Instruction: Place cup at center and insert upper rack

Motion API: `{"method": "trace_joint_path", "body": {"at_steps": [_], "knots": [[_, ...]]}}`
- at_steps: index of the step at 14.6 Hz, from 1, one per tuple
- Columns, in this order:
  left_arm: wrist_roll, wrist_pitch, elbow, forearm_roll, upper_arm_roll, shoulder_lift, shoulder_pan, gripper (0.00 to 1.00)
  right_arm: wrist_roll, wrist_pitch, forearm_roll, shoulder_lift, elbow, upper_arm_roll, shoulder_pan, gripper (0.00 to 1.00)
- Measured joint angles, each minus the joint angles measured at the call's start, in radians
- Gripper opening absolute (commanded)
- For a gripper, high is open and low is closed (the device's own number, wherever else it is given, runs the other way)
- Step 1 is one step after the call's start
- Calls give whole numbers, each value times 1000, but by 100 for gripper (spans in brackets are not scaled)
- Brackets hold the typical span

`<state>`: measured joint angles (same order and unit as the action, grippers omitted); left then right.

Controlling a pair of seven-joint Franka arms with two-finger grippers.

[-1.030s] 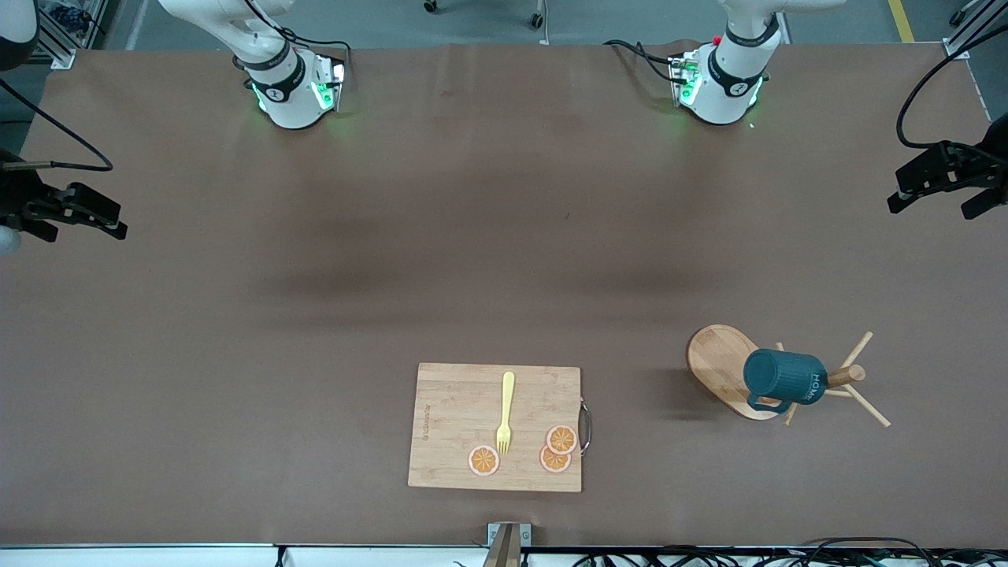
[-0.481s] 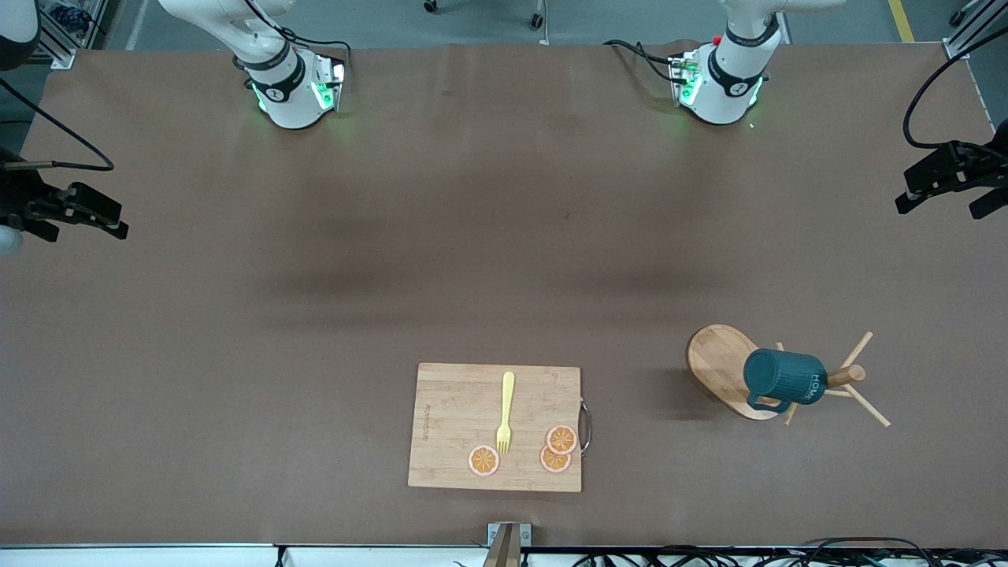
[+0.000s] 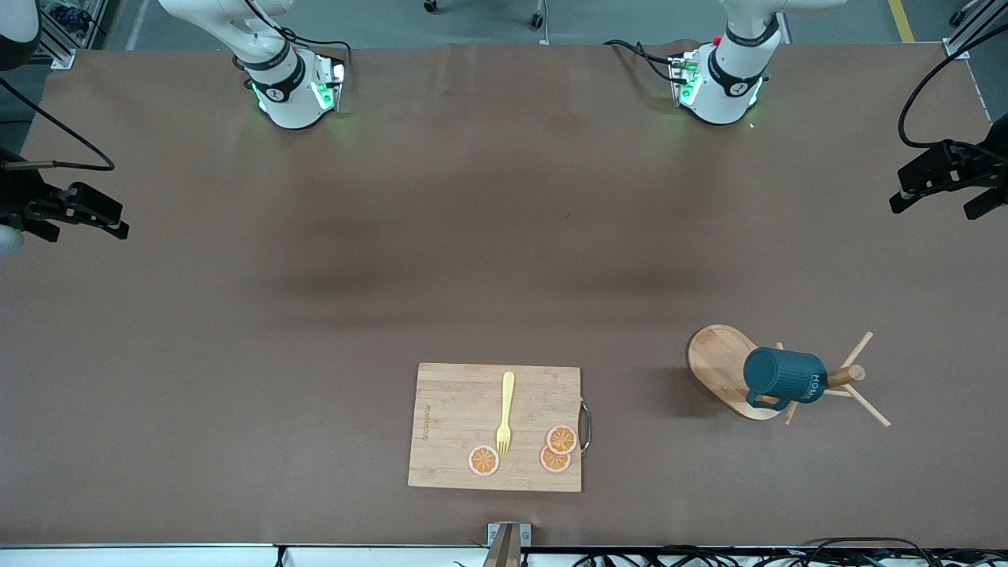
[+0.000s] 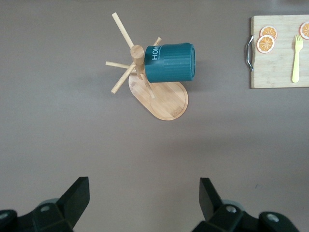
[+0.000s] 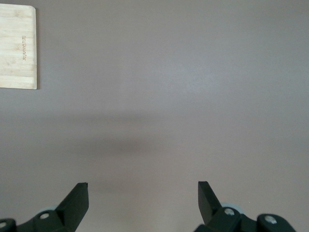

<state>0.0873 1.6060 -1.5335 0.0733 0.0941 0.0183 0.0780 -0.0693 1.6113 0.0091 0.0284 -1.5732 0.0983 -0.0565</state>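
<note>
The dark teal cup hangs on its side on a peg of the upper rack, a light wooden mug tree with an oval base, toward the left arm's end of the table. In the left wrist view the cup and the rack's base lie well ahead of my left gripper, which is open and empty. That left gripper hovers over the table's end. My right gripper hovers open over the other end; in its wrist view the right gripper has only bare table under it.
A rectangular wooden cutting board lies near the front edge at mid-table. It carries a yellow fork and three orange slices, and has a metal handle on the side toward the rack. The arm bases stand along the back edge.
The left gripper has stayed in place over its end of the table. The cup, the rack and the right gripper have not moved.
</note>
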Motion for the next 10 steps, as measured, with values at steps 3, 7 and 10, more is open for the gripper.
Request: {"method": "trace_joint_path", "body": {"at_steps": [3, 7, 10], "knots": [[1, 1, 0, -3, 1, -1, 0, 100, 0, 0, 0, 0, 0, 0, 0, 100], [1, 8, 0, -15, 0, -3, 1, 100, 0, 0, 0, 0, 0, 0, 0, 100], [1, 8, 0, -15, 0, -3, 1, 100, 0, 0, 0, 0, 0, 0, 0, 100]]}}
